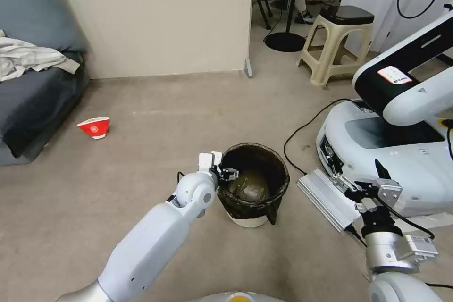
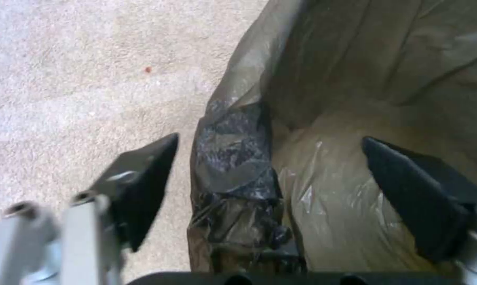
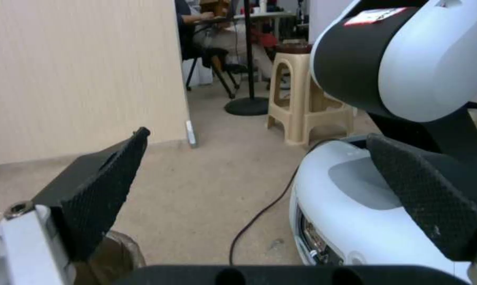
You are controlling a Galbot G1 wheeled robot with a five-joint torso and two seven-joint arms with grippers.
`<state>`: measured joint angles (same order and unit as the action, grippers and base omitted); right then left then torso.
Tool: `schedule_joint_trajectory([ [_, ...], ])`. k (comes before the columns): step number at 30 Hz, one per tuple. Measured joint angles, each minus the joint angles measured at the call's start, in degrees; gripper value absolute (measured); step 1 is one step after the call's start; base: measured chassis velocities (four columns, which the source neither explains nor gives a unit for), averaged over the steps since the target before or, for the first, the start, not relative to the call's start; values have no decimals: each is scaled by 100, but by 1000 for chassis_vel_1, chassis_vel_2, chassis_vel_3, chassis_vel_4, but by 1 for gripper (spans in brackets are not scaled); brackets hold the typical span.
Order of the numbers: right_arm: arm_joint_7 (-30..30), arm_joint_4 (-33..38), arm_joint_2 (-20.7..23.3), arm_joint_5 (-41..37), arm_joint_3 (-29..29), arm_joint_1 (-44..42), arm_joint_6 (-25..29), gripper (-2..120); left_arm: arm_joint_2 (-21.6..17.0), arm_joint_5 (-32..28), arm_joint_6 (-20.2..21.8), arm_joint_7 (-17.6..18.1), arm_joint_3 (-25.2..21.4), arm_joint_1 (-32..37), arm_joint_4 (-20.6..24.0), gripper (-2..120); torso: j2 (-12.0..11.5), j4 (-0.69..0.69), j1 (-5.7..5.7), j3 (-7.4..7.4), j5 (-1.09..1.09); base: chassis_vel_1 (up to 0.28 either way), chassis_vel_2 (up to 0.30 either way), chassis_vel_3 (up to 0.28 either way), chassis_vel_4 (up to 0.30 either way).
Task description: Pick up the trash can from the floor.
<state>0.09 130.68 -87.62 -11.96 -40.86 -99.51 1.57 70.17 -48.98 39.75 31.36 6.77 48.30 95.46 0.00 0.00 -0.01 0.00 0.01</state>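
Note:
The trash can (image 1: 271, 170), a small round white bin with a dark bag folded over its rim, stands on the beige floor (image 1: 141, 165) just ahead of me. My left gripper (image 1: 225, 173) sits at the can's near-left rim and is open. In the left wrist view the left gripper (image 2: 270, 137) straddles the bag-covered rim (image 2: 233, 158), one finger (image 2: 143, 178) outside over the floor, the other finger (image 2: 412, 186) inside the can. My right gripper (image 1: 365, 181) hangs idle at the right, open with nothing in it (image 3: 258, 133). A bit of the can (image 3: 117, 253) shows low in the right wrist view.
A red-and-white bowl (image 1: 94, 127) lies on the floor at the left, near a grey sofa (image 1: 33, 89). Another white robot's base (image 1: 401, 141) with a metal plate (image 1: 328, 198) and black cable (image 1: 306, 127) stands close on the right. A beige stool (image 1: 337, 42) stands behind.

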Motion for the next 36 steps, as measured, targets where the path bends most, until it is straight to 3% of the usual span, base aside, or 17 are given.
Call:
schedule_joint_trajectory([
  [2,0,0,-2,0,1,0,0,100,-3,1,4,3,-8,9,0,80,0,0,0,0,0,0,0,0,0],
  [21,6,5,-17,8,11,-18,6,100,-27,0,31,56,-122,116,80,8,0,-2,0,0,-3,0,0,0,0],
  [36,9,63,-22,21,31,-70,38,100,-93,-90,30,115,-511,272,460,1,0,0,0,1,-1,0,0,0,0],
])
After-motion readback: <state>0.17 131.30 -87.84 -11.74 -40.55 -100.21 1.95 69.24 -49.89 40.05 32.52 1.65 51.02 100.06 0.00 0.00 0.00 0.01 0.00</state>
